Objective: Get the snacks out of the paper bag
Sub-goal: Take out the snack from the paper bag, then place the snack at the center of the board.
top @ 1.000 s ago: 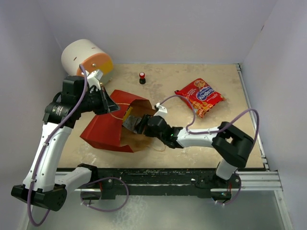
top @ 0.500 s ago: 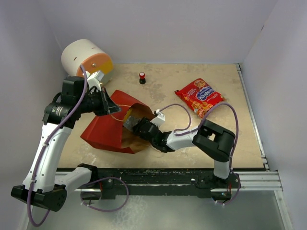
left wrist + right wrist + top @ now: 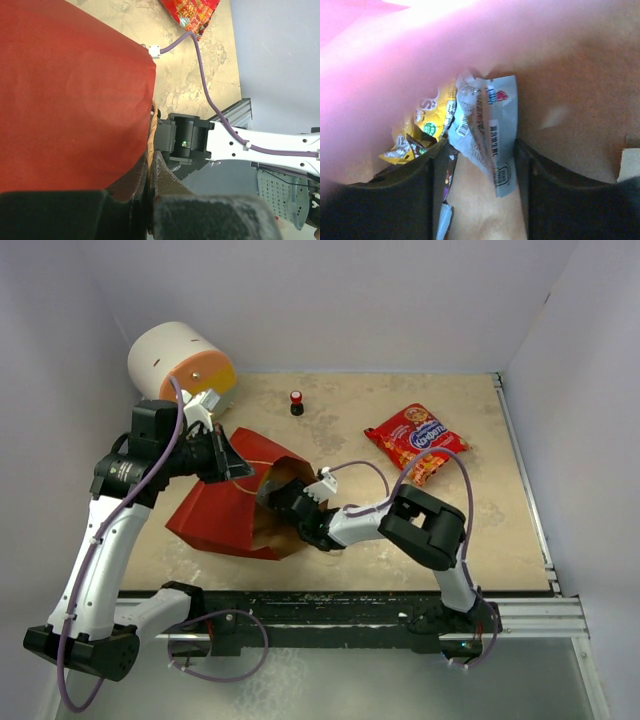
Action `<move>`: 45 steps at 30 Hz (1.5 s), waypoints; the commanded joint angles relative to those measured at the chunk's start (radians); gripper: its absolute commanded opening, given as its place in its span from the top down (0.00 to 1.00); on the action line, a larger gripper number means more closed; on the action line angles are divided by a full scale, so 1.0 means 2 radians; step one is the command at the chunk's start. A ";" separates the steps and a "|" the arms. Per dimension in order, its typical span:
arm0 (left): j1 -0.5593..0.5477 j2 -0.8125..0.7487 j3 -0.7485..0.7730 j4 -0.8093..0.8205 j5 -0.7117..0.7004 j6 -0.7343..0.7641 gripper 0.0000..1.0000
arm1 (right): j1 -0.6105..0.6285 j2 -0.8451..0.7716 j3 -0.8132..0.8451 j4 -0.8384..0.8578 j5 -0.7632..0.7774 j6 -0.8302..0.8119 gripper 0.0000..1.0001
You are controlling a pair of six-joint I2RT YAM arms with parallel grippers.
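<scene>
The red paper bag [image 3: 215, 515] lies on its side with its mouth facing right. My left gripper [image 3: 232, 465] is shut on its cord handle and holds the mouth open; the left wrist view shows the jaws [image 3: 149, 160] pinched on the twisted cord. My right gripper [image 3: 272, 502] is inside the mouth. In the right wrist view it [image 3: 475, 150] is open, with a silver packet [image 3: 487, 130] lying between the fingers, a yellow packet [image 3: 427, 117] behind it and a purple-brown packet [image 3: 450, 175] by the left finger. The red chip bag [image 3: 417, 442] lies on the table at the right.
A white cylinder with an orange face [image 3: 180, 360] stands at the back left. A small red-and-black knob [image 3: 297, 401] sits behind the bag. Walls close the table on three sides. A metal rail [image 3: 520, 615] runs along the near edge.
My right arm has pushed left, taking its gripper from the bag's opening deeper inside. The left gripper and the bag have held still.
</scene>
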 commanded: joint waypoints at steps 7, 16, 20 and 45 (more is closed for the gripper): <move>-0.002 -0.015 0.003 -0.007 0.005 0.017 1.00 | -0.011 0.032 0.035 -0.047 0.033 0.019 0.94; -0.002 -0.026 0.004 0.000 -0.030 0.016 1.00 | -0.011 -0.150 -0.066 -0.012 -0.099 -0.157 1.00; -0.002 -0.028 0.001 0.014 -0.046 0.009 1.00 | -0.011 -0.219 -0.080 -0.102 -0.207 -0.225 1.00; -0.001 -0.025 -0.026 0.033 -0.091 0.016 1.00 | -0.206 -0.484 -0.026 -0.502 -0.119 -0.378 1.00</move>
